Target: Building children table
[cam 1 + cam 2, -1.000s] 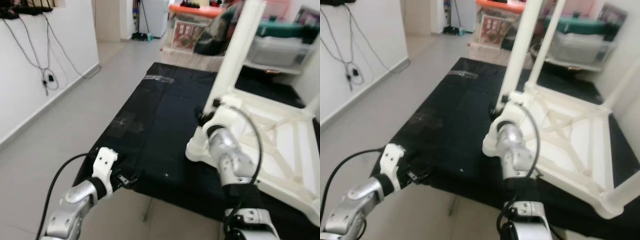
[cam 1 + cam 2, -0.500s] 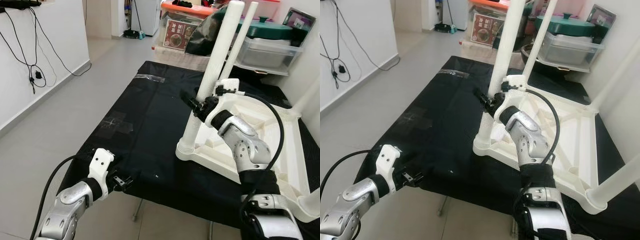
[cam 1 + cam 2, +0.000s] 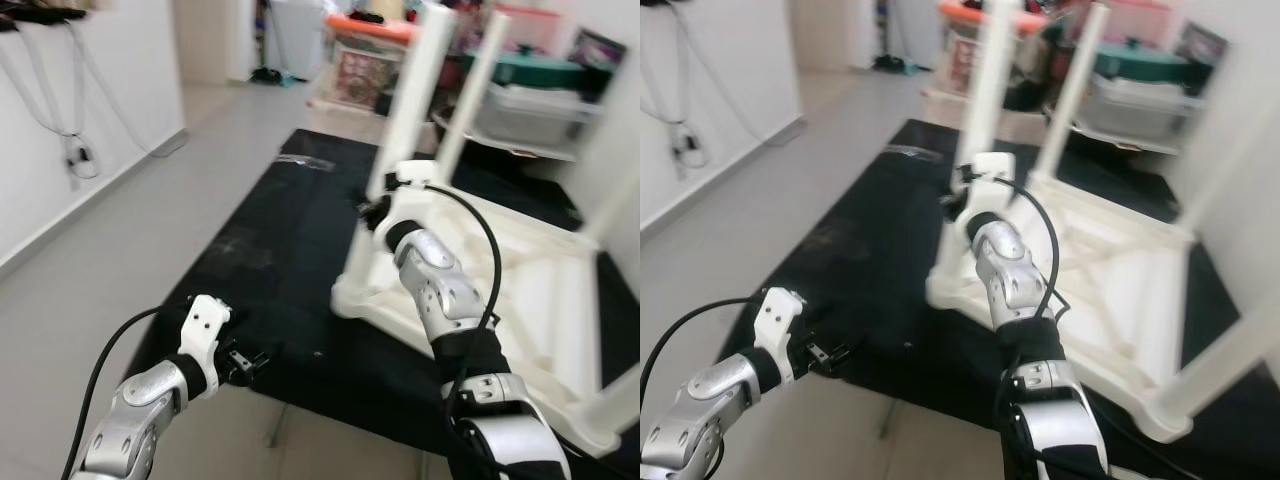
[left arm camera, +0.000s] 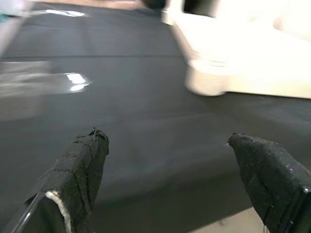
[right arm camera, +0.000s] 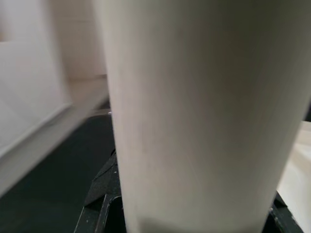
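The white children's table (image 3: 545, 285) lies upside down on a black-covered work surface (image 3: 285, 235), its legs pointing up. My right gripper (image 3: 373, 211) is at the near-left leg (image 3: 410, 110), partway up from the corner. The right wrist view has that leg (image 5: 204, 111) running between the two black fingers (image 5: 103, 194), which press against it. My left gripper (image 3: 250, 360) hovers at the near edge of the black surface, apart from the table. In the left wrist view it (image 4: 166, 137) is open with nothing between its fingers (image 4: 80, 165), and the table's corner (image 4: 209, 80) lies ahead.
Behind the work surface stand a box with an orange lid (image 3: 375, 55) and a clear bin carrying a teal pot (image 3: 535, 85). Grey floor (image 3: 110, 270) runs along the left, beside a white wall with hanging cables (image 3: 75, 150). The picture is blurred.
The view has shifted and blurred. My right gripper, which was already at the leg half a second ago, is still there. The left gripper stays open at the near edge.
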You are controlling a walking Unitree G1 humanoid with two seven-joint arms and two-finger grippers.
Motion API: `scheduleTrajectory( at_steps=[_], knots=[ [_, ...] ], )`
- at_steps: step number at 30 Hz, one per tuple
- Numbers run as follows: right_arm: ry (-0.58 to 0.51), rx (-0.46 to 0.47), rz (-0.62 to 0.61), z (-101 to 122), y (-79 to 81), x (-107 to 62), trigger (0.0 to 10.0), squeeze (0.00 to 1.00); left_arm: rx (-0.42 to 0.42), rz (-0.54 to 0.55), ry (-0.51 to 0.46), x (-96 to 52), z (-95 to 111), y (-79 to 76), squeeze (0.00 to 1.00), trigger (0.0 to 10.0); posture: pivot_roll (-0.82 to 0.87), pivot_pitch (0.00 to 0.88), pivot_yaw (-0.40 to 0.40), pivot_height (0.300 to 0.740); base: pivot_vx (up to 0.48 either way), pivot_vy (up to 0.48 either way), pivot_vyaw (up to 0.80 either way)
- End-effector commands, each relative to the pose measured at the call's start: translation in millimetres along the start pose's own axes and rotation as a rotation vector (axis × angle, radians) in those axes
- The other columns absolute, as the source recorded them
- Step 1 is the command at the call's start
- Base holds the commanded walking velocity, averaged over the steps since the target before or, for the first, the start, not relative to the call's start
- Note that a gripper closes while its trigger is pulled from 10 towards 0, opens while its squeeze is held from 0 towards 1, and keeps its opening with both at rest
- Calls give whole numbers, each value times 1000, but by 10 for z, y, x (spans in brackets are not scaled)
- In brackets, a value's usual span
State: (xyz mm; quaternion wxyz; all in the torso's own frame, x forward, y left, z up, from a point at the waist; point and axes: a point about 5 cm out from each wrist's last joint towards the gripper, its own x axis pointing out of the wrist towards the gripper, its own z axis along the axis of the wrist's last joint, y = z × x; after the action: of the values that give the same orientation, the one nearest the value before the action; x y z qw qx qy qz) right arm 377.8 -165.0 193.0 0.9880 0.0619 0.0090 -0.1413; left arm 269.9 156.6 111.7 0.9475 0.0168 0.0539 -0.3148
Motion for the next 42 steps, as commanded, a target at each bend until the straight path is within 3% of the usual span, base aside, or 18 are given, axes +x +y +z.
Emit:
scheduleTrajectory(
  at_steps=[1,2,3,4,6,8,9,13,14,17,18,29,30,32,33,39,40,42],
  knots=[
    [211,-34,-250,-544,-474,-79,0,0,0,-13,11,29,-26,-27,0,10000,102,0,-133,740,0,0,0],
    [213,-27,-282,-584,-481,-140,2588,0,0,-15,10,30,-23,-29,0,10000,96,0,-129,740,0,0,0],
    [222,-19,-290,-610,-453,-190,2588,0,0,-16,10,29,-22,-29,0,10000,95,0,-128,740,0,0,0],
    [229,-13,-295,-628,-435,-226,7961,0,0,-17,10,28,-21,-28,0,10000,94,0,-126,740,0,0,0],
    [232,9,-262,-630,-352,-258,10000,0,-1,-18,12,25,-24,-28,0,10000,90,0,-123,740,0,0,0],
    [224,60,-196,-607,-255,-271,10000,0,-2,-20,14,23,-31,-31,0,10000,90,0,-123,740,0,0,0],
    [188,124,-132,-536,-174,-280,10000,1000,-2,-21,16,22,-35,-35,0,10000,89,0,-120,740,0,0,0],
    [108,211,27,-283,25,-232,10000,1000,-3,-23,16,23,-33,-36,0,10000,88,0,-118,740,0,0,0],
    [93,210,110,-164,94,-194,10000,624,-2,-23,16,22,-32,-32,0,10000,86,0,-118,740,0,0,0],
    [81,205,186,-41,155,-174,10000,624,-1,-22,16,22,-31,-27,0,10000,84,0,-120,740,0,0,0],
    [16,233,346,145,199,-187,10000,0,-2,-20,15,23,-32,-25,0,10000,83,0,-123,740,0,0,0],
    [-168,50,1002,571,439,-414,10000,0,-3,-23,10,46,-29,-36,0,10000,97,0,-129,740,0,0,0],
    [-157,42,1039,519,511,-437,7255,0,-2,-22,9,46,-25,-34,0,10000,100,0,-132,740,0,0,0],
    [-146,41,1065,484,552,-452,7255,0,-2,-21,8,45,-23,-33,0,10000,100,0,-132,740,0,0,0],
    [-110,45,1071,387,625,-463,0,0,-2,-19,8,44,-23,-37,0,10000,107,0,-135,740,0,0,0],
    [-6,35,756,169,541,-254,0,0,-6,-19,10,34,-37,-50,0,10000,96,0,-130,740,0,0,0],
    [49,35,458,43,315,-110,0,0,-8,-19,12,27,-44,-56,0,10000,90,0,-128,740,0,0,0],
    [85,30,261,-45,144,-45,0,0,-9,-20,13,23,-50,-61,0,10000,89,0,-128,740,0,0,0]
  ],
)
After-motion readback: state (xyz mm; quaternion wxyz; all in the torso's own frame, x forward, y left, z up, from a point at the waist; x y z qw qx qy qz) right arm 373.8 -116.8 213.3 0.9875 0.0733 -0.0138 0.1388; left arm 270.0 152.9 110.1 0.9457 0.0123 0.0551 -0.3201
